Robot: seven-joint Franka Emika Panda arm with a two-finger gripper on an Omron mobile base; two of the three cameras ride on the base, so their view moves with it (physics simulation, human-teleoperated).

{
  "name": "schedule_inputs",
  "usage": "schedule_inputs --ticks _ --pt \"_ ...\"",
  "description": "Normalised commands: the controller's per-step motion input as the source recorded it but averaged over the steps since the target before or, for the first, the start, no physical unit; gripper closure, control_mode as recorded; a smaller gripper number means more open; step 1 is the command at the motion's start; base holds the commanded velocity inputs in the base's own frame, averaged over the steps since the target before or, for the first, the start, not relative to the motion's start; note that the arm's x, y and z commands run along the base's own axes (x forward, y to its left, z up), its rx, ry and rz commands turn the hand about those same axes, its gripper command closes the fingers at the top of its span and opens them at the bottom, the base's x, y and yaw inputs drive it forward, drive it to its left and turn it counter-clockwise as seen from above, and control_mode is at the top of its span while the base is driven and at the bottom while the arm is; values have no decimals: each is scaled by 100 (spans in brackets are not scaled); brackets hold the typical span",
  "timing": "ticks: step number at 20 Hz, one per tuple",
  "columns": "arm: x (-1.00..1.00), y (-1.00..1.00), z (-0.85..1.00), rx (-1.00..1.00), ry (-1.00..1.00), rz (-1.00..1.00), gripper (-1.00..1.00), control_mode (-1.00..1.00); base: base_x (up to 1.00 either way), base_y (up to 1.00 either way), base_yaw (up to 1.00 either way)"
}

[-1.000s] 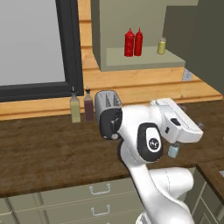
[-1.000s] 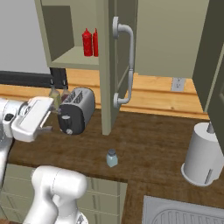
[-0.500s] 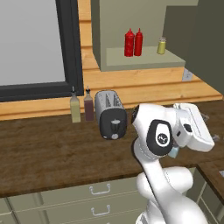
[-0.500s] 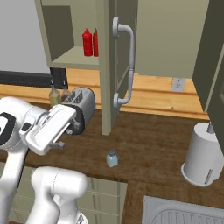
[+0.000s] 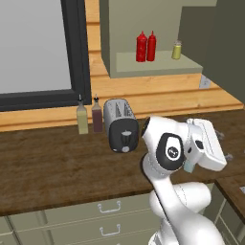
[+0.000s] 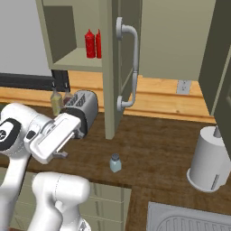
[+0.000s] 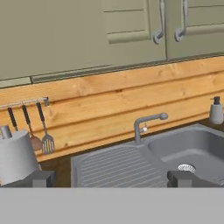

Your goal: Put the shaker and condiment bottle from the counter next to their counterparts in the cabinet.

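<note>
Standing alone on the table (image 6: 149,149) near the front edge, the shaker (image 6: 115,163) is seen below the open cabinet (image 6: 72,61), where two red bottles (image 6: 93,43) are kept. The claw (image 7: 111,178) is spread wide, nothing held, aimed toward the sink (image 7: 192,151).

Two red bottles (image 5: 146,46) and one yellowish-green shaker (image 5: 176,50) were counted in the cabinet (image 5: 158,67). One blue-grey shaker (image 6: 115,163), one toaster (image 5: 120,124), two dark-spouted bottles (image 5: 89,115) and one paper towel roll (image 6: 209,159) were counted on the counter (image 5: 57,162). One sink (image 7: 192,151), one tap (image 7: 145,125) and one soap dispenser (image 7: 216,111) were counted.
</note>
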Motion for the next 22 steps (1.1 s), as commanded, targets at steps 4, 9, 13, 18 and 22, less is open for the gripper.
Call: schedule_inputs --ticks 4,9,13,18,22 --pt "0 0 -77 0 0 0 -100 -100 0 0 0" --pt "0 0 -75 0 0 0 -100 -100 0 0 0" --pt "0 -3 -39 0 -9 0 -100 -100 0 0 0" --pt "24 -4 -26 0 -12 7 -100 -100 0 0 0" --pt "40 -4 -23 0 -11 13 -100 -100 0 0 0"
